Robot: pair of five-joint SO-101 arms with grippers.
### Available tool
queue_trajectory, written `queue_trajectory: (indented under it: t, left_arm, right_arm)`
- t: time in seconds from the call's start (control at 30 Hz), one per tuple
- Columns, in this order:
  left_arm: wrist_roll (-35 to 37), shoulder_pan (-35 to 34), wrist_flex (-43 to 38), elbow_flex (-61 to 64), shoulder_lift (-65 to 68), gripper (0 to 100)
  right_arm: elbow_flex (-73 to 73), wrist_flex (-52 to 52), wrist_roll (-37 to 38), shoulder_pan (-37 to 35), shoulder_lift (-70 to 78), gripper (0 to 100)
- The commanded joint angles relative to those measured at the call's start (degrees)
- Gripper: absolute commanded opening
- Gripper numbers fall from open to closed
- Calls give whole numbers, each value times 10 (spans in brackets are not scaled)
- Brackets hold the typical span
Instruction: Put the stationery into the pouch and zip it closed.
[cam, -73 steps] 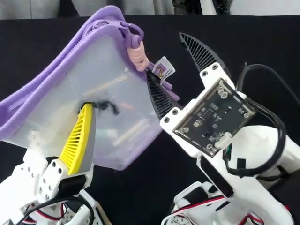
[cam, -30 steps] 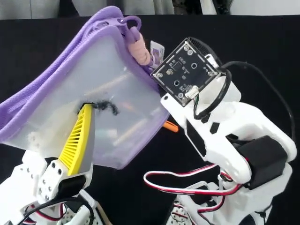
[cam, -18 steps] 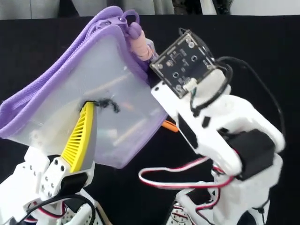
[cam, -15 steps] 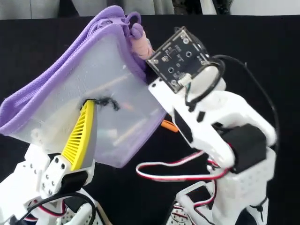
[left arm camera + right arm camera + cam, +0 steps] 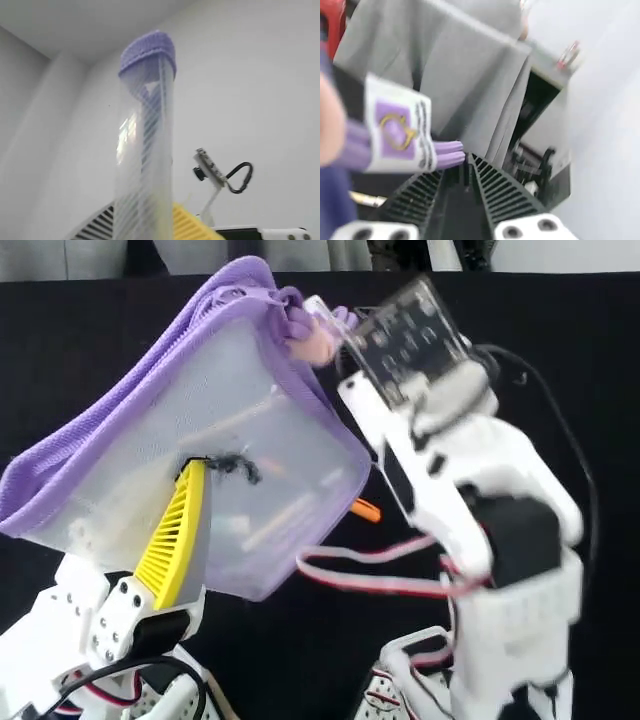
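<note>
Pouch (image 5: 200, 410) raised off the table (image 5: 570, 350), held by both arms.
Left gripper (image 5: 195, 468) is clamped on the pouch's clear wall. Right gripper (image 5: 467, 164), fingers together, pinches the purple zip pull (image 5: 447, 150) at the top corner. Pens (image 5: 285, 520) lie inside; an orange item (image 5: 365, 508) shows beside the lower corner.

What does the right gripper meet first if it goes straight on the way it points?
The purple pull cord: the right gripper looks shut on its end. Straight on, next come open space and then the grey cloth, though depth is unclear.
</note>
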Motion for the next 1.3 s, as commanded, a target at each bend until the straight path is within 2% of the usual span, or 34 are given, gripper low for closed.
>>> queue_trajectory:
  t: [0.0,0.13,0.37,0.5,0.57,0.63,0.87,1.03,1.1,1.23,1.27]
  left_arm:
    - [-2,7,-10,-3,4,29]
    - [-2,7,-10,-3,4,29]
    - [-2,7,-10,-2,4,29]
    - [-2,7,-10,-2,4,29]
    - [-2,7,-10,-2,4,29]
    - [-2,7,-10,-2,4,29]
    - [-2,7,-13,22,4,29]
    - [-2,7,-12,17,4,29]
    - [-2,7,-11,19,4,29]
    - [-2,6,-11,21,4,29]
    - [-2,3,-11,21,4,29]
  right_arm:
    - [-27,-11,-3,7,-76,11]
    - [6,-11,-6,1,-129,14]
    - [83,-11,-18,-98,-190,25]
    - [107,-14,-80,-117,-204,160]
    - [110,-15,-89,-117,-204,221]
    - [110,-15,-90,-117,-204,240]
    - [110,-33,-90,-152,-204,240]
    - [136,-88,-89,-152,-204,229]
    - [154,-104,-76,-152,-204,179]
    - [160,-104,-20,-152,-208,5]
    - [155,-102,-13,-150,-208,17]
